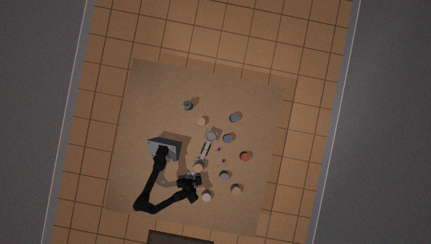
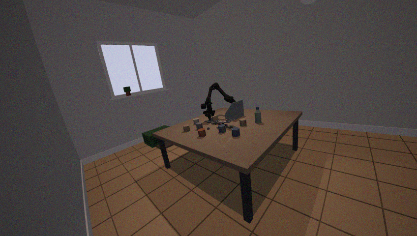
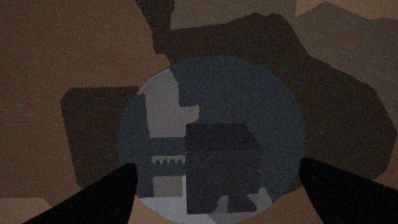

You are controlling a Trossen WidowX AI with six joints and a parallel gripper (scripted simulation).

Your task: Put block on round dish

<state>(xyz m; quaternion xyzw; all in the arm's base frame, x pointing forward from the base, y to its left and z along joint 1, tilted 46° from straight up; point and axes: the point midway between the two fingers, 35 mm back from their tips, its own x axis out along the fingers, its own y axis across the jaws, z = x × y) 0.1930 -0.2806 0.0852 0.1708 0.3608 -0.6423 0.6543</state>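
Note:
My gripper (image 2: 209, 117) (image 3: 220, 169) is open, low over the round blue-grey dish (image 1: 190, 174) (image 3: 282, 117). The dark block (image 3: 223, 179) sits on the dish between the parted fingertips, with gaps on both sides; the hand hides it in the overhead view. No cup shows above the dish. The balance (image 1: 204, 151) stands beside the dish. A tan cup (image 1: 198, 166) (image 2: 214, 118) stands on its near end. Its far pan (image 1: 211, 135) looks empty. A similar tan cup (image 1: 201, 121) (image 2: 242, 122) stands on the table beyond that pan.
A pale cylinder (image 1: 206, 197) stands close to my hand, with a grey cylinder (image 1: 223, 176) and a tan one (image 1: 236, 189) to its right. An orange-red cylinder (image 1: 245, 156), two blue cylinders and small bits lie farther right. A bottle (image 1: 187, 104) (image 2: 257, 116) stands at the back.

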